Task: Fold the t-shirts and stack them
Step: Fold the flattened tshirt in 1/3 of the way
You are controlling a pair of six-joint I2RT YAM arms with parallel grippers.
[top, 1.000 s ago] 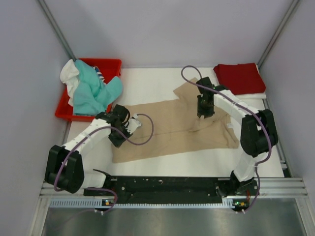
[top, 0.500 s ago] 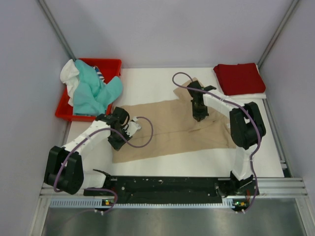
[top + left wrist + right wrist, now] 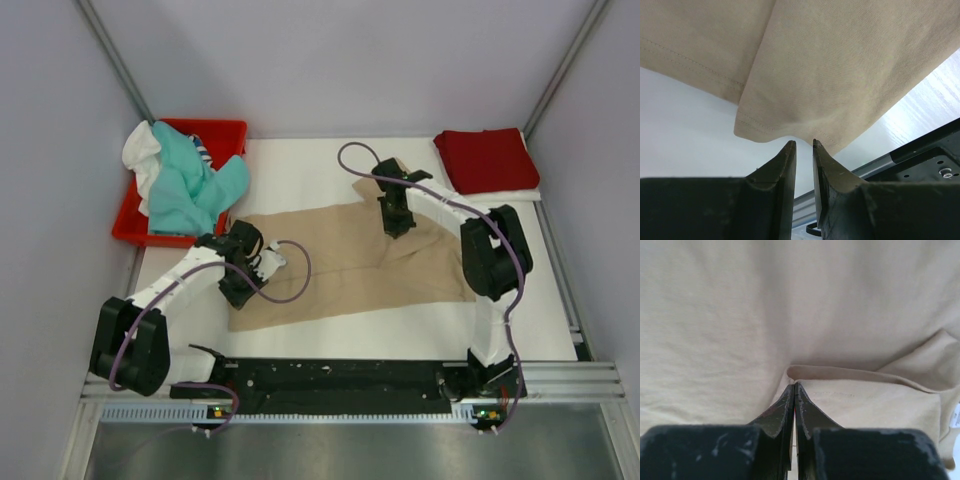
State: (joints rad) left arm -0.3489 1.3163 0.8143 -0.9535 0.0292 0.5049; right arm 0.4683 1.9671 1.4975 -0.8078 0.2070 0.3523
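The left arm lies low and stretched across the counter (image 3: 300, 170), wrist turned inward, its left end effector (image 3: 243, 264) at the near-left edge of the tan-beige t-shirt (image 3: 340, 262); in the left wrist view the two fingers stand drawn close with only a narrow slit between them, the shirt's stitched hem meeting their tips, but they are not pinched on that corner. The right arm is folded sharply, elbow raised at the right side, forearm reaching left and away; the right end effector (image 3: 395, 221) points down onto the far half of the same shirt, fingers pressed together on a small ridge of cloth, as the right wrist view shows.

Over the last second the right end effector has slid left and a little farther from the bases; its elbow and purple cable loop have followed; the shirt's right edge has drawn inward with it. The left arm has barely stirred.

The tan-beige t-shirt lies spread mid-counter, mostly flat, creased near the right grasp, one sleeve poking toward the far side; the dark red t-shirt (image 3: 487, 158) sits folded at the far right corner; the teal t-shirt (image 3: 185, 188) and white t-shirt (image 3: 140, 150) are heaped in the red tray (image 3: 226, 130) at far left.
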